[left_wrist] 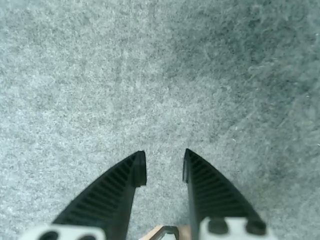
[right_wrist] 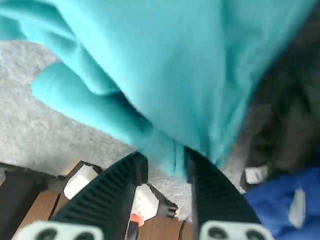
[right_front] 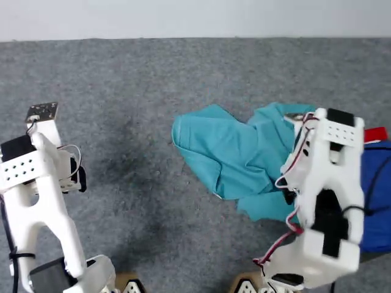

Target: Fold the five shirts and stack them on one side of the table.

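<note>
High view, left arm [right_front: 36, 183]: white, upright at the near left of the table [right_front: 134, 79], over bare grey felt.
High view, right arm [right_front: 324, 201]: white, at the near right, leaning over the cloth pile so its body covers part of it.
High view, surface and room: grey felt covers the whole table; a pale wall [right_front: 183, 18] runs along the far edge.
High view, teal shirt [right_front: 232, 152]: crumpled, right of centre. Its long axis slants from a rounded end pointing toward the middle of the table down to a bunched end under the right arm.
High view, blue shirt [right_front: 377, 195]: at the right edge, apart from the teal one.
Left wrist view, left claw [left_wrist: 164, 167]: fingers a narrow gap apart with nothing between them, pointing at bare felt.
Right wrist view, right claw [right_wrist: 162, 167]: a hanging fold of the teal shirt fills the gap between the fingers but is not pinched there. Grey felt lies beyond, and the blue shirt is off to one side.
</note>
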`<state>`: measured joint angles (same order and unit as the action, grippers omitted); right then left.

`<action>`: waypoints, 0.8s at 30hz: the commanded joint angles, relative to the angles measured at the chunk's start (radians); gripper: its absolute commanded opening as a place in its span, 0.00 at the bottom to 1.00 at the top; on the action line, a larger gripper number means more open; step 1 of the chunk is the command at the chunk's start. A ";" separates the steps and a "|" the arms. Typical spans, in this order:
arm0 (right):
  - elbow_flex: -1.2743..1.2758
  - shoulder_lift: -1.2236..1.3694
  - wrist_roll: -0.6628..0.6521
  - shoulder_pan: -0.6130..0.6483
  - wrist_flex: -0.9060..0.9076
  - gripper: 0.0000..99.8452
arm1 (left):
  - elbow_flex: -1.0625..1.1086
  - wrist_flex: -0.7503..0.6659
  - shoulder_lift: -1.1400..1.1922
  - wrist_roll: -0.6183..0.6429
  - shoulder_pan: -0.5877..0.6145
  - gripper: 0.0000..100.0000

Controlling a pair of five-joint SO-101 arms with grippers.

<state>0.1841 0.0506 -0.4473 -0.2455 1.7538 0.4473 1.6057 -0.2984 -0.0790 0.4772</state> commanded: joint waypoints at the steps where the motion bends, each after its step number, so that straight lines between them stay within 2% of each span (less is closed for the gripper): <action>1: 0.000 -0.177 -0.014 0.044 0.044 0.15 | -0.002 -0.003 -0.003 0.006 -0.002 0.12; 7: 0.086 -0.481 -0.015 0.367 0.042 0.15 | -0.002 -0.003 -0.003 0.006 -0.002 0.12; 10: 0.199 -0.533 -0.063 0.558 0.041 0.15 | -0.002 -0.003 -0.003 0.006 -0.002 0.12; 13: 0.313 -0.516 -0.127 0.670 0.033 0.15 | -0.002 -0.003 -0.003 0.006 -0.002 0.12; 19: 0.436 -0.371 -0.155 0.688 -0.090 0.15 | -0.002 -0.003 -0.003 0.006 -0.002 0.12; 24: 0.439 -0.216 -0.155 0.653 -0.189 0.15 | -0.002 -0.003 -0.003 0.006 -0.002 0.12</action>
<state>0.6229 -0.2194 -0.5915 0.4312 1.6218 0.4473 1.6057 -0.2984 -0.0790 0.4772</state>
